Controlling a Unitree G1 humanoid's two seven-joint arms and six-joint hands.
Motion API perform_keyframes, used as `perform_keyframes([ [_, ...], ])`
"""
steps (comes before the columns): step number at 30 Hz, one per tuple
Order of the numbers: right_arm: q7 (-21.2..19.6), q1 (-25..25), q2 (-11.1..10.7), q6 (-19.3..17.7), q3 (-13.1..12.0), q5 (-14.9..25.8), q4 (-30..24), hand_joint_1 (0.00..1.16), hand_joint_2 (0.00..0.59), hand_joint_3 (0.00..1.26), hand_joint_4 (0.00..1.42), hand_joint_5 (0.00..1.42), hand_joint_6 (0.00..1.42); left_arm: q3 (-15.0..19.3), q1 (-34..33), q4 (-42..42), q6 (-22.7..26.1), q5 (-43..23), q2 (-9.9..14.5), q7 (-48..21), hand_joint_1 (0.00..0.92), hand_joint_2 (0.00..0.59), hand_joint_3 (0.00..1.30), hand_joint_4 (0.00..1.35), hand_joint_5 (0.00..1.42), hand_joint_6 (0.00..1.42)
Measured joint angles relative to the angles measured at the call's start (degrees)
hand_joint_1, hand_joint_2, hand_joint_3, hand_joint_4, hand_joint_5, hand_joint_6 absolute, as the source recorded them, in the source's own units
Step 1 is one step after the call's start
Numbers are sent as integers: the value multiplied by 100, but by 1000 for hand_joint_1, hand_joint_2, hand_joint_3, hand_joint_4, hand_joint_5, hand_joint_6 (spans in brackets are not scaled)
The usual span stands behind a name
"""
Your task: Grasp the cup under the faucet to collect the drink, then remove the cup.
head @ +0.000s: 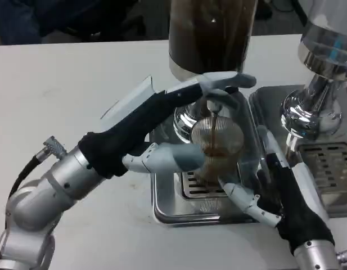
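A clear ribbed cup point(218, 138) stands on the drip tray point(167, 211) right under the faucet point(213, 107) of a dispenser tank point(210, 34) of dark drink. A thin dark stream runs into the cup, and brown liquid fills its lower part. My right hand point(280, 197), open, nears the cup from the right, thumb in front low down and fingers point(269, 152) still apart from its right side. My left hand point(162, 121) reaches in from the left. Its long fingers point(229, 81) lie over the faucet lever, and its thumb sticks out below, near the cup's left side.
A second chrome dispenser point(314, 107) with its own grated tray point(330, 169) stands close on the right, just beyond my right forearm. The white table point(77, 79) stretches away to the left and along the front edge.
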Motion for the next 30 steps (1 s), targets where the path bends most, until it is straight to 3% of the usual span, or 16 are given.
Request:
perform_keyframes([
  [14, 193, -482, 123, -39, -58, 274, 598, 631, 214, 0, 0, 0, 0, 2, 2, 3, -1, -3, 16, 2, 0, 90, 237, 189, 334, 254],
  [30, 266, -844, 320, -385, -49, 579, 1098, 639, 212, 0, 0, 0, 0, 18, 13, 0, 3, 4, 83, 114, 0, 95, 246, 195, 348, 254],
])
